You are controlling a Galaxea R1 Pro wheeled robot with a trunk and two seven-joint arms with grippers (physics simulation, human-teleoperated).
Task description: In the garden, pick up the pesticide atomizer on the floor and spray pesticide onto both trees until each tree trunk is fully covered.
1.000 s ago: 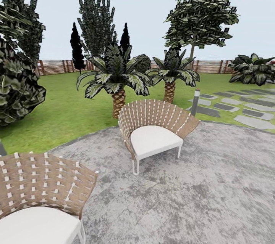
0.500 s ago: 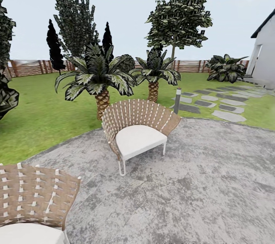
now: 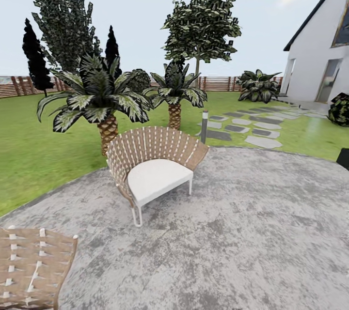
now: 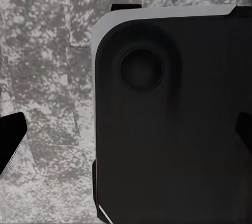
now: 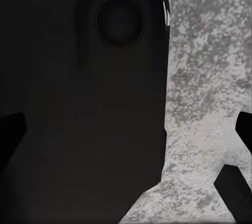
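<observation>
The green grass lawn of the garden (image 3: 43,160) is stretching behind a mottled grey stone patio (image 3: 242,232), edged by a horizontal-slat wooden fence (image 3: 218,83); several tall trees are standing by the fence. Two woven brown chairs with white cushions are sitting on the patio, one whole (image 3: 150,164), one cut off at the corner (image 3: 34,266). Dark robot housing is blocking both wrist views, so I cannot tell either hand's state.

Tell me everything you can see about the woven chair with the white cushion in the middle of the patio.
The woven chair has a curved fan-shaped back of brown strips laced with pale ones, a thick white seat cushion and thin white metal-looking legs. It stands upright on the grey stone patio near the lawn's edge, its seat facing right and toward the camera. Nothing else touches it.
</observation>
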